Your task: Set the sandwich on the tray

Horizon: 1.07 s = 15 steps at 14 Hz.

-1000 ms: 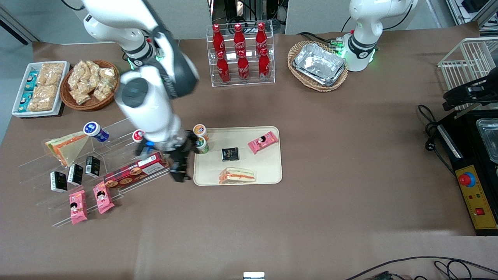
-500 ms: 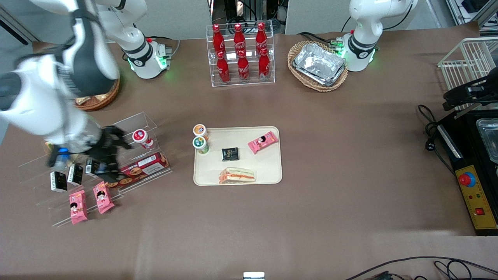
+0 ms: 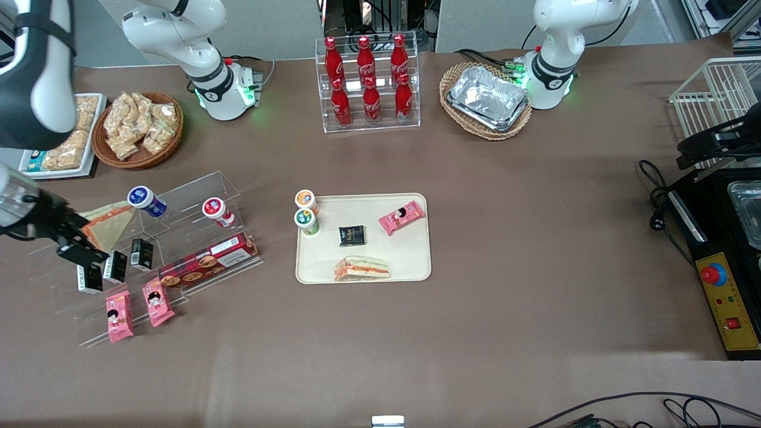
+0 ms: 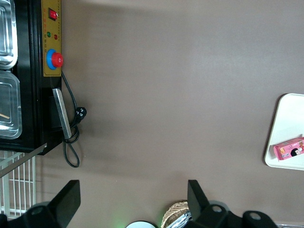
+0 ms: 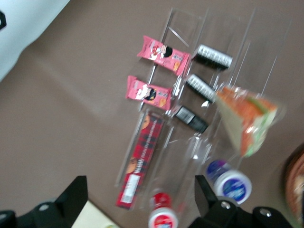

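The long clear-wrapped sandwich with white bread and a red-orange filling stripe [image 3: 362, 268] lies flat on the large cream-beige rectangular tray [image 3: 416, 261], along the edge nearest the front camera. Sharing the tray are a small black packet [image 3: 352, 235], a pink snack pack [image 3: 402, 217] and a green-lidded cup [image 3: 305, 220]; an orange-lidded cup [image 3: 305, 200] stands just beside that one at the tray's corner. The black end effector [image 3: 74, 246] is well away from the tray, out at the working arm's end of the brown tabletop [image 3: 505, 333], above the clear acrylic stepped stand [image 3: 178, 202]. Its fingers are spread apart in the wrist view with nothing between them. Under it that view shows a triangular wedge sandwich [image 5: 247, 116], two pink snack packs [image 5: 156, 71] and a long red biscuit box [image 5: 142, 159].
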Each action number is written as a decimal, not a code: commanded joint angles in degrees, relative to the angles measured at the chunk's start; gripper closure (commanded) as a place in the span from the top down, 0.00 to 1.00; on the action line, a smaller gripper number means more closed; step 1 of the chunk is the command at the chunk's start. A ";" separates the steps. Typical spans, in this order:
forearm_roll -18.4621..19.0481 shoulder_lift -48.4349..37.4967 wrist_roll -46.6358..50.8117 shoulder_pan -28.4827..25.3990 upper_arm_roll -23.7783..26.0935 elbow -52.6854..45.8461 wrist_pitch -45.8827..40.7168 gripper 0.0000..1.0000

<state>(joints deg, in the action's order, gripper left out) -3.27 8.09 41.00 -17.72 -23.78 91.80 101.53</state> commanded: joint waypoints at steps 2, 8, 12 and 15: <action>0.98 -4.04 -23.21 6.63 1.63 2.15 -0.99 1.00; 5.28 -5.80 -34.37 9.70 4.68 3.21 -0.81 1.00; 7.05 -6.94 -38.61 16.12 11.90 3.65 -0.29 1.00; 6.61 -6.86 -38.62 20.95 17.00 3.21 -0.37 1.00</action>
<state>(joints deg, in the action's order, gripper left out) 2.48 2.81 3.17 -1.03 -11.09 93.50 100.65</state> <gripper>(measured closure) 0.000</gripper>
